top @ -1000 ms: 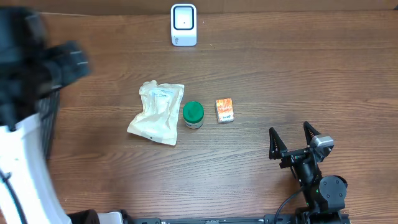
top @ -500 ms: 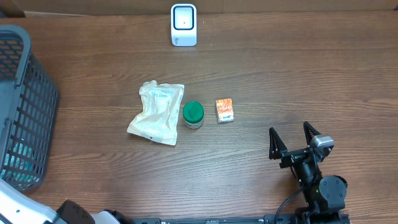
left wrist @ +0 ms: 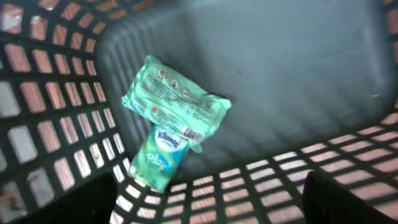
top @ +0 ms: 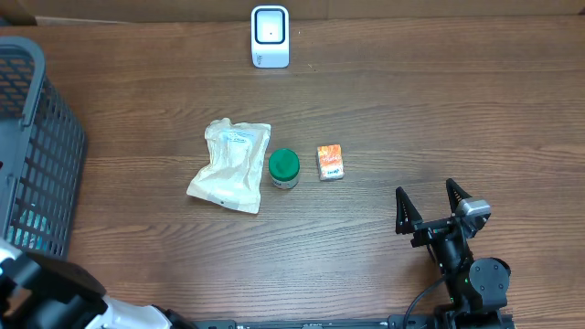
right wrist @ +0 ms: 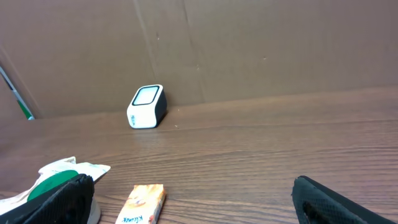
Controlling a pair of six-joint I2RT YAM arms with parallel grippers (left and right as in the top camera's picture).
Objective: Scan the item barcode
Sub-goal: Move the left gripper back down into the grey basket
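The white barcode scanner (top: 270, 37) stands at the table's far edge, also visible in the right wrist view (right wrist: 147, 106). Mid-table lie a cream pouch (top: 230, 166), a green-lidded jar (top: 284, 168) and an orange tissue pack (top: 330, 162). My left gripper (left wrist: 211, 211) is open, looking down into the grey basket (left wrist: 280, 62), with nothing between its fingers. On the basket floor a green wipes pack (left wrist: 176, 99) lies across a green Kleenex pack (left wrist: 160, 158). My right gripper (top: 425, 196) rests open at the lower right, apart from every item.
The basket (top: 37, 155) fills the table's left side. My left arm (top: 46, 292) shows blurred at the bottom-left corner of the overhead view. A brown cardboard wall (right wrist: 249, 50) backs the table behind the scanner.
In the overhead view my left arm has swept from the upper left, over the basket, down to the bottom-left corner. The right arm and the table items have not moved.
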